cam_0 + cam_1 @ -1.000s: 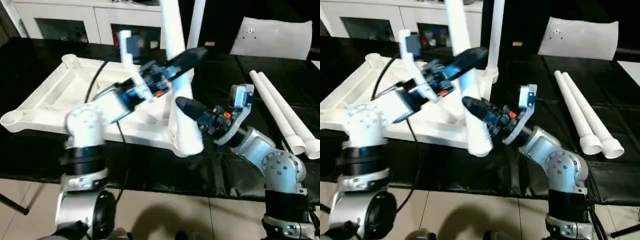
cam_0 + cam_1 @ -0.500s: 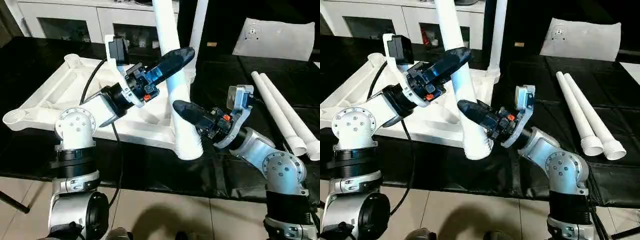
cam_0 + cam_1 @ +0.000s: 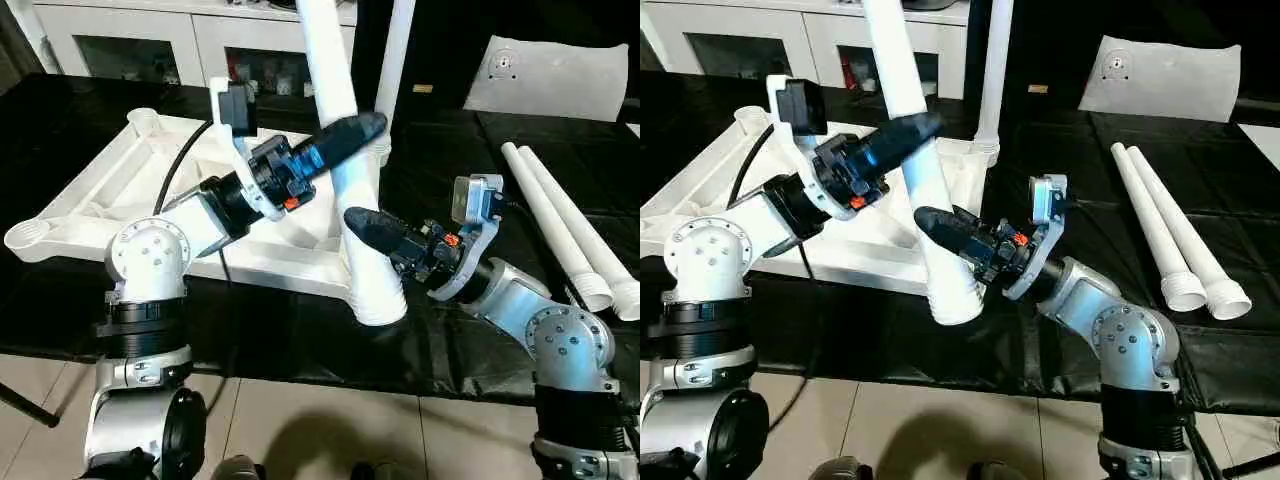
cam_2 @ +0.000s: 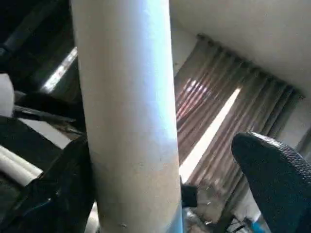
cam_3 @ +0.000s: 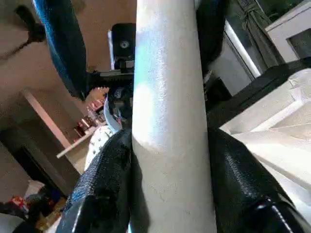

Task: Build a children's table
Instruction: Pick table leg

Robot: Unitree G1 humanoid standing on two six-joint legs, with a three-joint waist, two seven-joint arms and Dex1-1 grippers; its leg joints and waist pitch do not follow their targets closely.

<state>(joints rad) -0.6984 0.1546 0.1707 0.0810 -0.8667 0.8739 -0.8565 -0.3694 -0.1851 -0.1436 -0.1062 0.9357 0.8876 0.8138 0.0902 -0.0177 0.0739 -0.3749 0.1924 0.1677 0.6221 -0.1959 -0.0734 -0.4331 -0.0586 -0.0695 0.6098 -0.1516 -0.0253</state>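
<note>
Tabletop (image 3: 130, 190) lay upside down on the black table (image 3: 80, 300), ribbed underside up, round corner sockets showing. One leg (image 3: 395, 60) already stood upright at the tabletop's far corner. A second leg (image 3: 345, 170) was held tilted in the air by the tabletop's near corner, wide end down, not at the socket.

Right gripper (image 3: 365, 228) was clamped on that tilted leg low down, well above the tabletop, one finger on each side and touching it. Left gripper (image 3: 345, 140) was higher on the same leg with its fingers spread: one finger (image 4: 53, 194) touched the leg, the other finger (image 4: 277, 170) stood clear of it.

Two spare legs (image 3: 565, 225) lay side by side on the black table, well to the right of the tabletop. A flat white bag (image 3: 555, 75) lay beyond them. White cabinets (image 3: 150, 40) stood behind the tabletop.
</note>
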